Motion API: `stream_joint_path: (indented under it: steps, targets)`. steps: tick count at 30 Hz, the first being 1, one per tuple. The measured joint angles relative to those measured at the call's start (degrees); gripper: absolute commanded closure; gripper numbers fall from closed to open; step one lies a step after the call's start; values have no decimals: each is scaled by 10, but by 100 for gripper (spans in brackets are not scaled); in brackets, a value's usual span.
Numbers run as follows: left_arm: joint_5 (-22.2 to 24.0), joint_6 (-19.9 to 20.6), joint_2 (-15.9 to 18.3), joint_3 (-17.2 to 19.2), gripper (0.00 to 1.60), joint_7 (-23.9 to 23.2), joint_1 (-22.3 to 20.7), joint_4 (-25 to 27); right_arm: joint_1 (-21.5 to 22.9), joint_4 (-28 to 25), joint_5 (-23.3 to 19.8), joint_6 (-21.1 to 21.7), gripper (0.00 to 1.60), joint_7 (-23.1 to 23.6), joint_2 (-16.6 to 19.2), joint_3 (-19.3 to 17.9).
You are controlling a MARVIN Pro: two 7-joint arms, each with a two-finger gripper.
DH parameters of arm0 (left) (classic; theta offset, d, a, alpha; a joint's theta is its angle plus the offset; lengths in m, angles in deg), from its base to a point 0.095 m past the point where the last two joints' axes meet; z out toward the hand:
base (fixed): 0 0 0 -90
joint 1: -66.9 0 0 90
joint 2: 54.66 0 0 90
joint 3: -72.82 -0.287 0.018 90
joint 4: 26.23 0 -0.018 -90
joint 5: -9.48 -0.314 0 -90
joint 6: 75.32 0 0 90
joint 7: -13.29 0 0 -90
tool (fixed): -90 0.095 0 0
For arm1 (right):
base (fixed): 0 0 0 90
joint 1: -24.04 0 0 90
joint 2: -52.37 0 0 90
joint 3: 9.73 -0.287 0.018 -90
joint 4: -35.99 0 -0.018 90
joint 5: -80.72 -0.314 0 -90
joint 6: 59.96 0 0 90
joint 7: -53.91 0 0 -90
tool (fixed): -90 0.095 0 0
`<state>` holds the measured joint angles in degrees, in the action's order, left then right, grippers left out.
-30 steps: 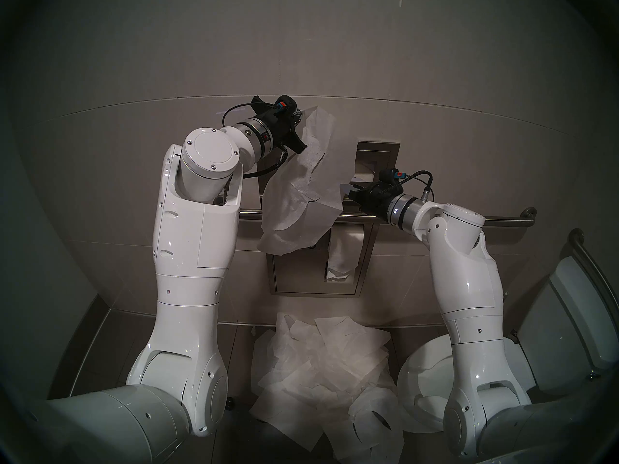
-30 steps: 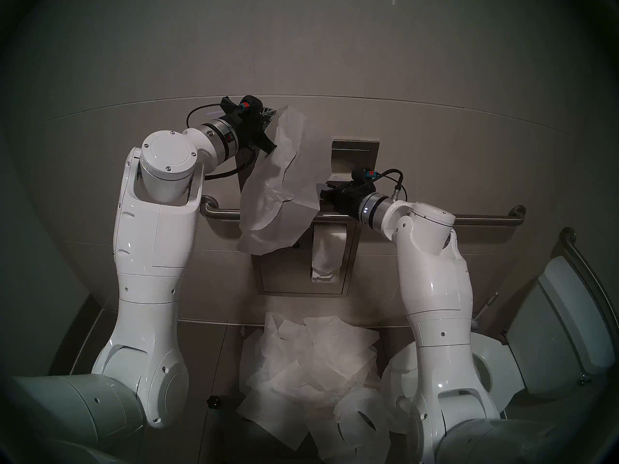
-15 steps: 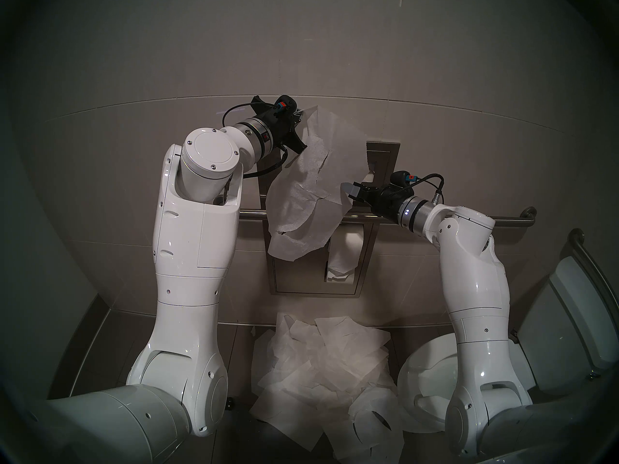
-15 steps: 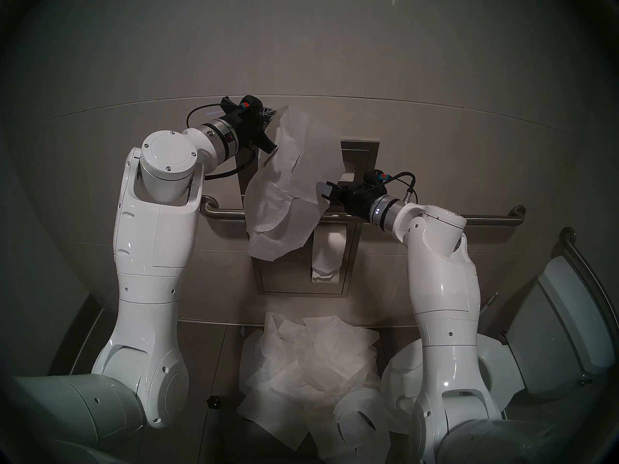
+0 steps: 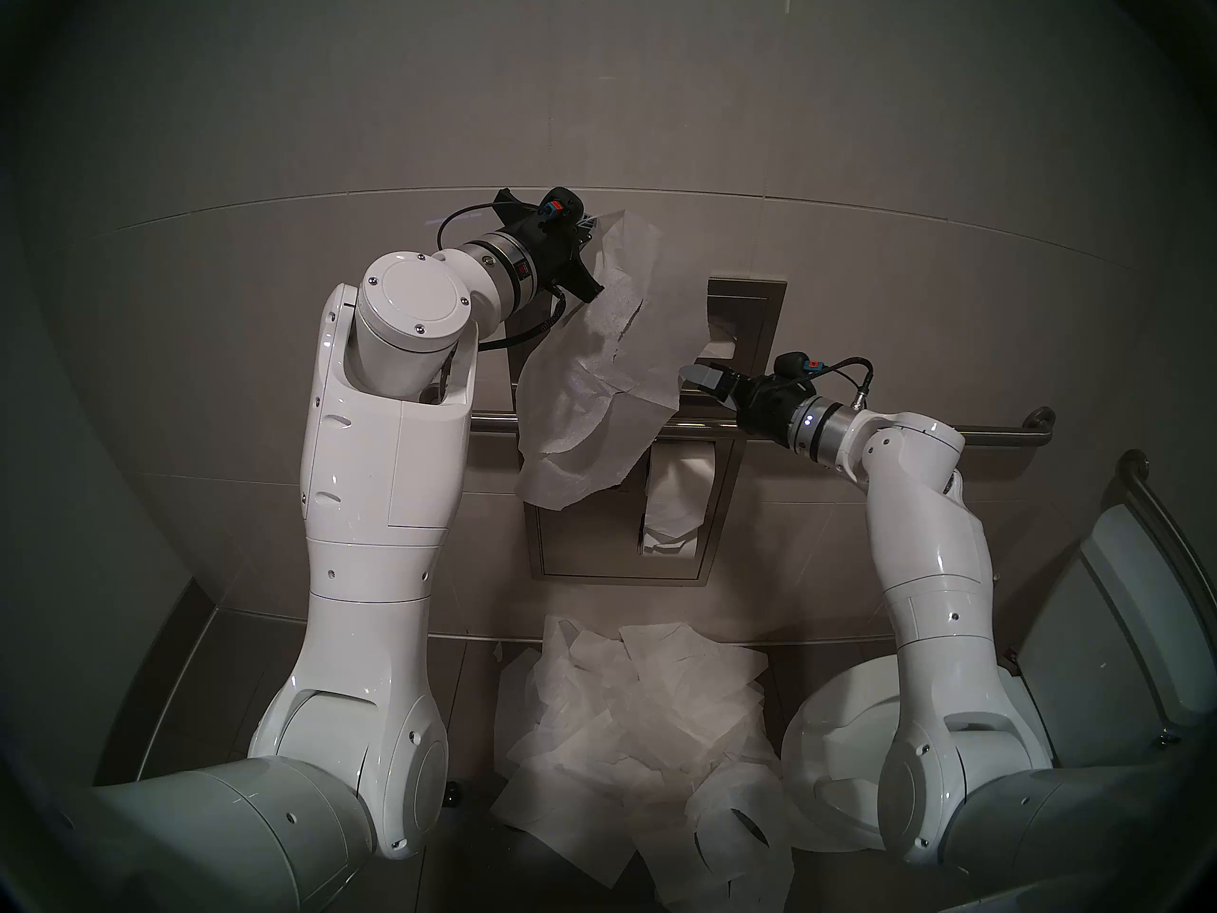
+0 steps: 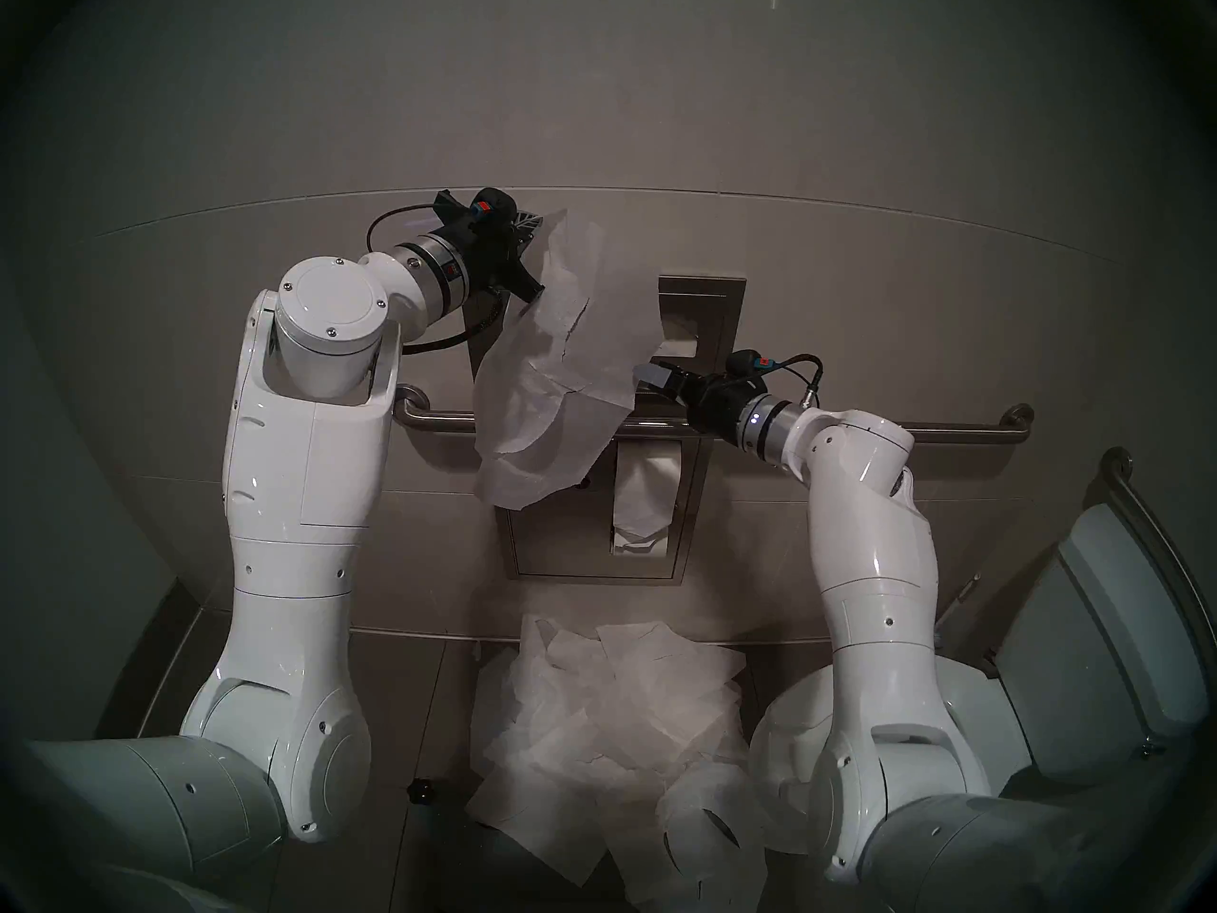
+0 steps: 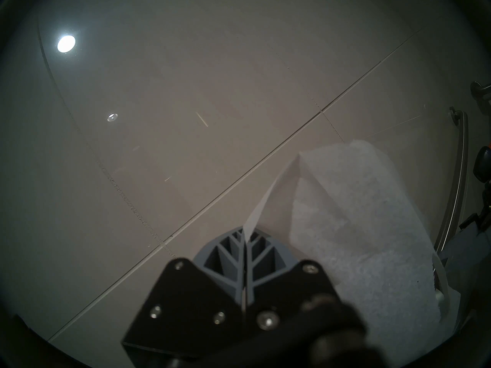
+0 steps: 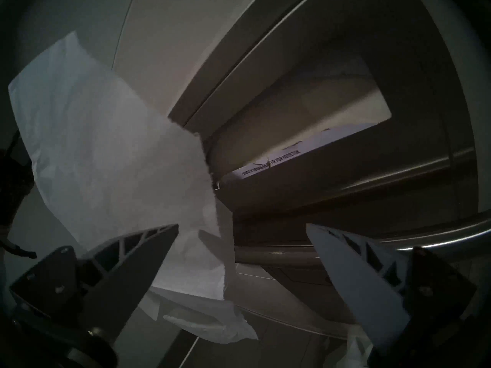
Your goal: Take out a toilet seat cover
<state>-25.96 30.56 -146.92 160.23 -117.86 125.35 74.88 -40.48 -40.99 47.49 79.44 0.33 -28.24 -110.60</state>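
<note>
The toilet seat cover (image 5: 593, 378) (image 6: 546, 391) is a crinkled white tissue sheet with a curved cut line, hanging in front of the wall. My left gripper (image 5: 589, 223) (image 7: 244, 242) is shut on its top corner, and the sheet (image 7: 358, 240) drapes down to the right of it. My right gripper (image 5: 701, 375) (image 6: 652, 375) (image 8: 241, 226) stands open just right of the sheet's right edge (image 8: 106, 147), with nothing between its fingers. That edge overlaps the left end of the steel dispenser (image 5: 751, 299), whose slot (image 8: 318, 136) shows more white paper.
A steel grab bar (image 5: 988, 434) runs along the wall under my right wrist. Below it a recessed holder has a toilet-paper roll (image 5: 678, 496). Several loose tissue sheets (image 5: 632, 727) lie heaped on the floor. The toilet (image 5: 836, 760) stands at the lower right.
My right gripper opened, let go of the sheet's right edge and drew back to the right. The sheet swung and now hangs from my left gripper alone. The left arm has not moved.
</note>
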Motion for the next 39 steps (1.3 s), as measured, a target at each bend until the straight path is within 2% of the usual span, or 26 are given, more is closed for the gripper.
stream_joint_path:
  steps: [6,16,26,34,35,36,37,39]
  targets:
    - [0,0,0,0,160,0,0,0,27,54,-28,43,0,18,13,-12]
    - [0,0,0,0,160,0,0,0,62,128,-44,57,0,46,21,7]
    - [0,0,0,0,160,0,0,0,88,151,-49,57,0,71,19,33]
    - [0,0,0,0,160,0,0,0,104,161,-53,52,0,85,3,52]
    - [0,0,0,0,160,0,0,0,104,162,-53,51,53,86,1,54]
    - [0,0,0,0,160,0,0,0,105,162,-54,50,93,87,-1,55]
    - [0,0,0,0,160,0,0,0,105,163,-54,48,156,88,-3,56]
    - [0,0,0,0,160,0,0,0,105,163,-55,46,160,91,-5,59]
